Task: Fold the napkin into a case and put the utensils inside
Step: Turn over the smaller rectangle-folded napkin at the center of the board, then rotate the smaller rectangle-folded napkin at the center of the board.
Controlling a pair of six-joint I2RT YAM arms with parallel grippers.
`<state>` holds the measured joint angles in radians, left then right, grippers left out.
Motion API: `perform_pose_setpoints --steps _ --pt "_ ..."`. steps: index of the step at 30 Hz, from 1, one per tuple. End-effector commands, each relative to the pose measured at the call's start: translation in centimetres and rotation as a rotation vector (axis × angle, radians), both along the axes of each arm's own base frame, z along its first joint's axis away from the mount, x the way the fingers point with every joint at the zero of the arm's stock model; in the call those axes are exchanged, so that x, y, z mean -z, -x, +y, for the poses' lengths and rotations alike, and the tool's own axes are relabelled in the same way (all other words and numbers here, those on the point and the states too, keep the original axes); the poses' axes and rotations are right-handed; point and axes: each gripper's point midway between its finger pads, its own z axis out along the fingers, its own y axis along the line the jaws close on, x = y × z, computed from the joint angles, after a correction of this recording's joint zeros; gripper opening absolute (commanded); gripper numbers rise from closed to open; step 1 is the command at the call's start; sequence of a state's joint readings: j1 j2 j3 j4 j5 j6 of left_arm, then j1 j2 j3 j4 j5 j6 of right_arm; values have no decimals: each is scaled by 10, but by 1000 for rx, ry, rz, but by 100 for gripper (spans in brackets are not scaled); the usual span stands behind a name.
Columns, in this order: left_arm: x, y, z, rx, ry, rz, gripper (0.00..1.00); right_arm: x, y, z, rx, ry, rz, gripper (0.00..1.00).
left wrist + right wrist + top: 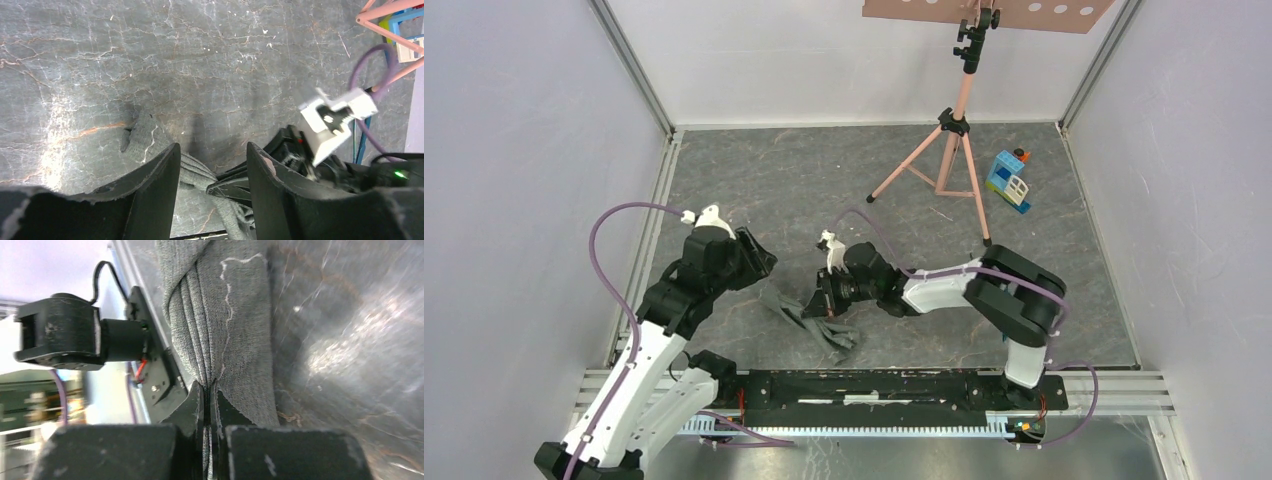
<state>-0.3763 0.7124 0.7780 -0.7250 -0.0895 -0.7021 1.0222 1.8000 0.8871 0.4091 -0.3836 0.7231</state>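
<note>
Napkin: the napkin [816,322] lies bunched in a long crumpled strip near the table's [824,180] near edge, between the two arms and just ahead of the black rail [894,385].
Right pincer: the right gripper [829,300] is clamped tight on a gathered pleat of the cloth.
Left pincer: the left gripper [759,262] hangs with its fingers apart, holding nothing, above the strip's left end.
Step in hand: I'd say spreading the cloth flat before any fold. The left should take one free corner, not a bundle of layers, then both draw apart evenly.
Cloth: dark grey knit, soft and ribbed into folds, with pale stitching by the hem.
Table surface: hard, grey, marbled, glossy.
Utensils: I cannot spot them.
</note>
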Motion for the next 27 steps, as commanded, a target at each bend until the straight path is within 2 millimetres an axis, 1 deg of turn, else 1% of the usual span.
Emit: perform_pose_setpoints --steps 1,4,8,10,12,13,14,15,17,18,19,20,21,23,24,25,27 --pt "-5 2 9 6 -59 -4 59 -39 15 16 -73 -310 236 0" --pt "0 -1 5 15 -54 12 58 -30 2 5 -54 -355 295 1" --pt "8 -5 -1 32 -42 34 58 -6 -14 -11 -51 -314 321 0" --pt "11 -7 -5 41 -33 45 58 6 -25 -21 -42 -283 313 4" --pt "15 -9 -9 52 -22 54 58 19 -35 -31 -55 -233 298 16" --pt "17 -10 -11 59 -17 56 58 26 -42 -38 -60 -205 270 19" --pt "19 -11 -14 70 -9 65 58 32 -49 -46 -55 -172 227 27" --pt "23 -13 -18 82 -2 77 58 34 -57 -54 -51 -139 181 34" --pt "31 -12 -33 140 45 111 58 43 -72 -68 -76 11 90 46" --pt "37 -13 -40 158 68 129 58 40 -80 -72 -95 67 9 52" --pt "42 -13 -47 179 97 144 58 37 -87 -77 -100 122 -44 55" --pt "48 -15 -53 190 120 158 58 27 -93 -81 -94 150 -93 57" --pt "53 -17 -57 197 138 170 58 22 -101 -87 -76 195 -144 60" --pt "62 -22 -64 206 160 183 57 6 -102 -96 -59 249 -211 62" --pt "65 -25 -66 207 167 191 58 -2 -99 -97 -56 256 -239 63" --pt "66 -29 -70 213 177 190 58 -8 -90 -96 -68 258 -253 63" --pt "70 -37 -75 218 190 196 57 -17 -66 -85 -112 238 -265 60"
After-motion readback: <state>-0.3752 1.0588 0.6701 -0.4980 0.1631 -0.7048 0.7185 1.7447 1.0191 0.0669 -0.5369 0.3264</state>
